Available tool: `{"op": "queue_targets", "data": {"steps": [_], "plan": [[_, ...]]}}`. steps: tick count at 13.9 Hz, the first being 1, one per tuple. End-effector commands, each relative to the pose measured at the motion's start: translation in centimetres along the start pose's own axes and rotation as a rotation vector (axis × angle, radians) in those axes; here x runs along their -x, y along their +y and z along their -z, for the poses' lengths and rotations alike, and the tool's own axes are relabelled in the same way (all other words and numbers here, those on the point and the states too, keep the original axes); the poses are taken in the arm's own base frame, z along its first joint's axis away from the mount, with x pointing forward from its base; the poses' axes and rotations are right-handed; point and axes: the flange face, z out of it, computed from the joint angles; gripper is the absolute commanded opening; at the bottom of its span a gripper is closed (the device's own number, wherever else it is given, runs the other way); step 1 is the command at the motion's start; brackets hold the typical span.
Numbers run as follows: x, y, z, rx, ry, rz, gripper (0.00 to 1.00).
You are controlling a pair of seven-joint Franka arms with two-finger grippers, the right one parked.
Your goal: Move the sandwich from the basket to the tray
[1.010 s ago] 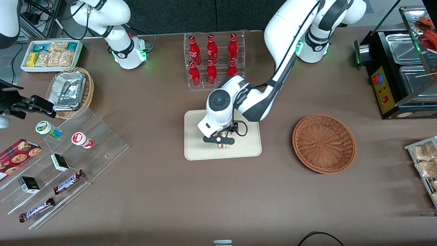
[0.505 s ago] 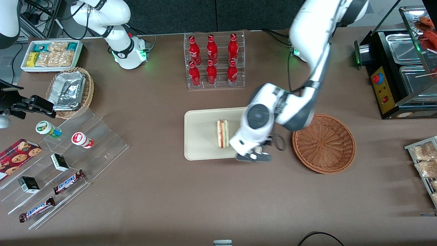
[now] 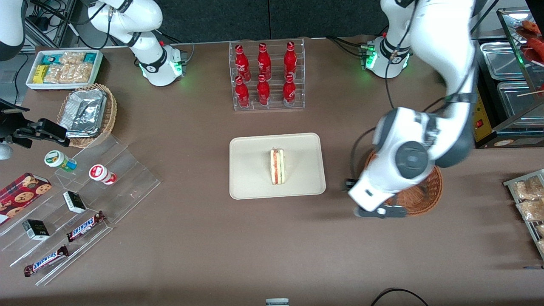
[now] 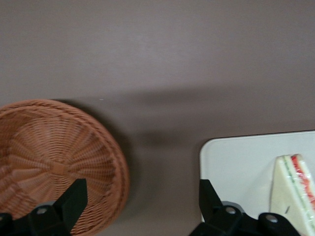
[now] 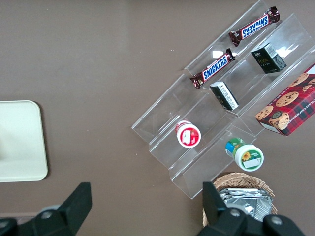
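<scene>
Sandwich [image 3: 277, 166] left on tray [image 3: 250, 187]; my gripper [image 3: 379, 211] pulled back over basket [image 3: 425, 199], jaws wide open, empty — task looks done.

Snack goods stood around the brown table [image 3: 272, 255].
A clear acrylic rack [image 3: 266, 104] held six red bottles [image 3: 263, 61]. Toward the parked arm's end sat a white bin of snack packets [image 3: 63, 69], a tan wicker basket of foil trays [image 3: 87, 114] and a clear stepped stand [image 3: 127, 187] with two Snickers bars [image 3: 85, 225].
</scene>
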Motion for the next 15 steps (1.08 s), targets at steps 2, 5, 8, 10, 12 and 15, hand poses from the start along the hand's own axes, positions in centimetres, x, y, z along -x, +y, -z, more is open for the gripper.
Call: {"op": "queue_targets", "data": {"steps": [2,5,8,10,12,15], "plan": [[2.1,-6.3,2.9,0.029,-0.028,-0.001,1.00],[5.5,-10.2,4.8,0.033,-0.036,0.036,1.00],[8.8,-13.0,6.7,0.040,-0.033,0.050,1.00],[11.1,-15.0,9.4,0.046,-0.038,0.074,1.00],[13.1,-15.4,12.3,0.037,-0.054,0.072,1.00],[15.0,-16.8,15.4,0.023,-0.022,0.091,1.00]]}}
